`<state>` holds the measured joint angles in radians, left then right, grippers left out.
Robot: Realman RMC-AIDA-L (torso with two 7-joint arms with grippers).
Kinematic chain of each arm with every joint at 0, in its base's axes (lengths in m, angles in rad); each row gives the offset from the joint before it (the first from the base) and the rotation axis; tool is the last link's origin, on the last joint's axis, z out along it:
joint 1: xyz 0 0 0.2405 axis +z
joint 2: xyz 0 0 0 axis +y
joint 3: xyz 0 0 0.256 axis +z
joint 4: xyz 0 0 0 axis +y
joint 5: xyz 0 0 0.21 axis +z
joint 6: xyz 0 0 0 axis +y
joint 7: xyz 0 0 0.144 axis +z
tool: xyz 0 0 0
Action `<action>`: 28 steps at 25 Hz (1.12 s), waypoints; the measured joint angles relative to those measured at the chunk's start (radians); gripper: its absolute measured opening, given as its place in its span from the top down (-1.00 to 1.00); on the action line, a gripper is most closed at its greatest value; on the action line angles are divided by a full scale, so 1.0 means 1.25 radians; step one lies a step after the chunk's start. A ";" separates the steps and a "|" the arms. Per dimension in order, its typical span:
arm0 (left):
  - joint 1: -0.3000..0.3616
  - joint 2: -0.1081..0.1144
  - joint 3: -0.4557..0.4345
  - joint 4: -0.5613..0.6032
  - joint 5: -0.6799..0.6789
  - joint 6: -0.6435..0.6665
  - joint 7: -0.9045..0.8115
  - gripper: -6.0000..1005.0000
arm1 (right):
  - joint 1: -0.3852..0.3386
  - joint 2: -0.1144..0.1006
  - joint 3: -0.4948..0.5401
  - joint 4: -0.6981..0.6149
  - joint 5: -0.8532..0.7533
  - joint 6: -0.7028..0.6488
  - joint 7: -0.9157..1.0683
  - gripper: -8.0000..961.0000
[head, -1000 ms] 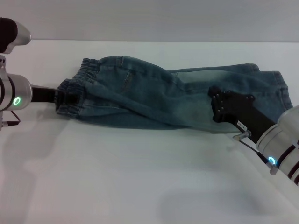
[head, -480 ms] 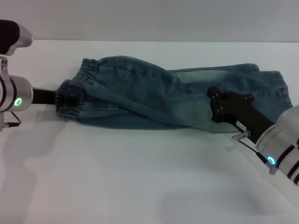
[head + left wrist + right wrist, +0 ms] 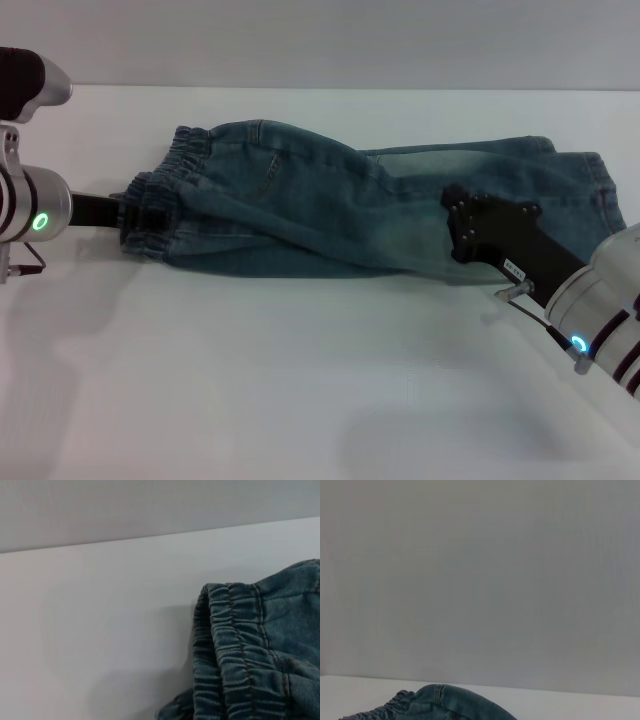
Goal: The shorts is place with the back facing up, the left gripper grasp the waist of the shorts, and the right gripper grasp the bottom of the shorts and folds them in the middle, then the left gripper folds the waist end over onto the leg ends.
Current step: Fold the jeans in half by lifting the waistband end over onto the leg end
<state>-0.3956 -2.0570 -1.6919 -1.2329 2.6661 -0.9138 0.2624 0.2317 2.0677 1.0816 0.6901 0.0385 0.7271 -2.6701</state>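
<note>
The blue denim shorts (image 3: 330,215) lie lengthwise across the white table (image 3: 250,380), with one half folded over the other along the middle. The ruffled waist of the shorts (image 3: 165,195) is at the left, and it fills the lower right of the left wrist view (image 3: 235,650). My left gripper (image 3: 128,212) is open at that band from the left side. The straight leg hem (image 3: 603,185) lies at the far right. My right gripper (image 3: 458,228) is shut above the near leg's fabric, short of that hem. The right wrist view shows only a strip of the shorts (image 3: 445,705).
The white table runs wide in front of the shorts toward me. Its far edge (image 3: 400,89) runs just behind the garment, under a grey wall. My right arm (image 3: 590,300) reaches in from the lower right corner.
My left gripper has come down slightly at the waistband. My right gripper has stayed in place. The shorts have barely shifted.
</note>
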 joint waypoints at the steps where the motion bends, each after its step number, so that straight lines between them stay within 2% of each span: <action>1: 0.000 0.000 0.000 0.001 0.000 0.001 0.000 -0.37 | 0.000 0.000 0.000 0.000 0.000 0.000 0.000 0.98; 13: -0.035 0.000 0.000 0.059 0.002 -0.005 0.000 -0.32 | 0.000 0.000 -0.002 0.003 0.000 0.000 0.001 0.99; 24: -0.034 0.001 0.000 0.037 0.003 -0.022 0.003 -0.28 | -0.003 0.000 -0.001 0.008 0.000 0.002 0.001 0.98; 28: -0.035 0.001 0.002 0.033 0.003 -0.027 0.003 -0.02 | -0.004 0.000 -0.001 0.009 0.000 0.005 0.001 0.98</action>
<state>-0.4388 -2.0555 -1.6897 -1.1920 2.6701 -0.9470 0.2666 0.2271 2.0678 1.0799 0.7010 0.0384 0.7334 -2.6691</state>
